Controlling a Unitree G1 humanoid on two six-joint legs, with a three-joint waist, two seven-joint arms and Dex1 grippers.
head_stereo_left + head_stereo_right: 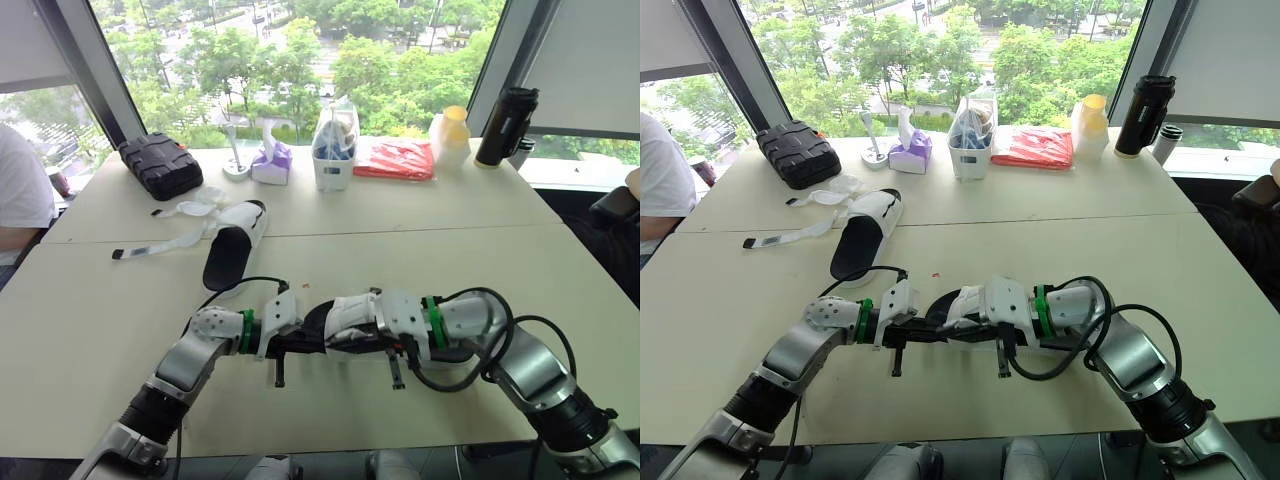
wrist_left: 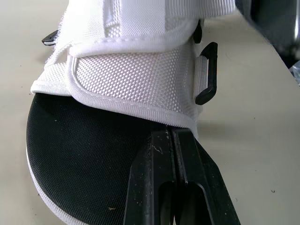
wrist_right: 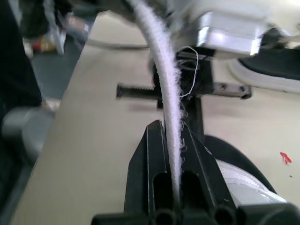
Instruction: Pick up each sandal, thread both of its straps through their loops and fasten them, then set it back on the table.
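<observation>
Sandal (image 1: 345, 322), head views: resting on the near part of the table (image 1: 480, 260), under left gripper (image 1: 300, 340) and right gripper (image 1: 370, 335), seemingly so it is steadied for strapping.
Second sandal (image 1: 235, 245): laid farther back, straps loose.
Left wrist view: fingers are pressed together at the hem of the white upper (image 2: 136, 79); whether fabric is pinched cannot be told. A black loop (image 2: 206, 72) is exposed alongside.
Right wrist view: a white strap (image 3: 164, 79) is clamped between narrow fingers and drawn taut, probably for fastening.

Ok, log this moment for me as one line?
left gripper: shut over near sandal | right gripper: shut on strap | far sandal: on table, straps loose
</observation>
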